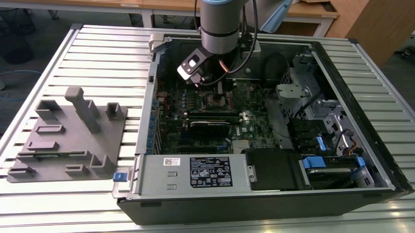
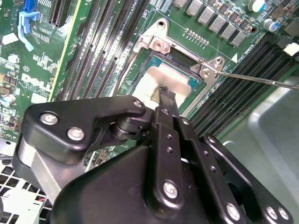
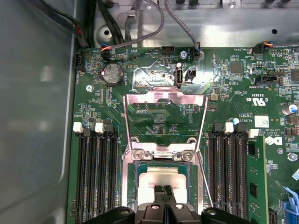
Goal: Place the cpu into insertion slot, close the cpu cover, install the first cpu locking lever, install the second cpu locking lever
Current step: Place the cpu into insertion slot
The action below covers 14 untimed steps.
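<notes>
Black fingers (image 3: 158,191) of the gripper (image 3: 163,189) sit pressed together, with nothing held between them. In both wrist views their tips meet the dull silver top of the cpu (image 3: 161,176), though I cannot tell whether they press on it or hang just above. The cpu lies flat inside the insertion slot (image 3: 127,186), directly beneath the tips and framed by the slot's silvery rim. Just beyond the tips, past the slot's hinged edge, the cpu cover (image 3: 163,95) stands swung open, away from the gripper, and green board shows through its window. A thin metal lever rod (image 3: 204,182) runs close beside the slot, unlatched. Black memory slots (image 3: 96,172) flank the gripper on both sides. Further out is the green motherboard (image 3: 233,84). In the exterior view the open computer case (image 1: 363,97) surrounds the arm (image 1: 217,24) on a slatted table (image 1: 97,48).
</notes>
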Motion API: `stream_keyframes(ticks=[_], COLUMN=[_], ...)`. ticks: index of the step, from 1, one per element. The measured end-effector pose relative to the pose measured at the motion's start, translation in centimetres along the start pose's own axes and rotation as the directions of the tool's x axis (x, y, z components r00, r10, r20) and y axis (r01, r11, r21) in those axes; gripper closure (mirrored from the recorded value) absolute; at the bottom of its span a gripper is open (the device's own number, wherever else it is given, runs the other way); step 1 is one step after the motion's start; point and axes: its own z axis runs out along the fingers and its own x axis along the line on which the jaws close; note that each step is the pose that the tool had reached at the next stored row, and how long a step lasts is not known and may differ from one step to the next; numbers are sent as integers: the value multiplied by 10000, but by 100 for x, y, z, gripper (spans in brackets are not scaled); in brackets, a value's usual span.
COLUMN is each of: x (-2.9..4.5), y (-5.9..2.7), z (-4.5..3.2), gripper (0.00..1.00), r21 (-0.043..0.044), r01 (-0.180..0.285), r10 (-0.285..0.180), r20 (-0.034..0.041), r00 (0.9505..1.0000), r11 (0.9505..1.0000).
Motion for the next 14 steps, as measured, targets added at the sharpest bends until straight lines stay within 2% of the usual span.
stream_keyframes(ticks=[1, 2, 3, 4, 9, 14], x=[0, 0, 0, 0, -1, -2], y=[0, 2, 4, 4, 5, 2], z=[-1, 0, 1, 0, 7, 38], gripper=[89, 89, 89, 89, 89, 89], r21=[4, 78, 203, 224, 231, 214], r01=[0, -2, -7, -8, -78, -578], r10=[0, 2, 7, 8, 78, 577], r20=[0, 0, 3, 4, -5, 30], r00=[10000, 10000, 10000, 10000, 10000, 9983], r11=[10000, 10000, 9998, 9997, 9997, 9981])
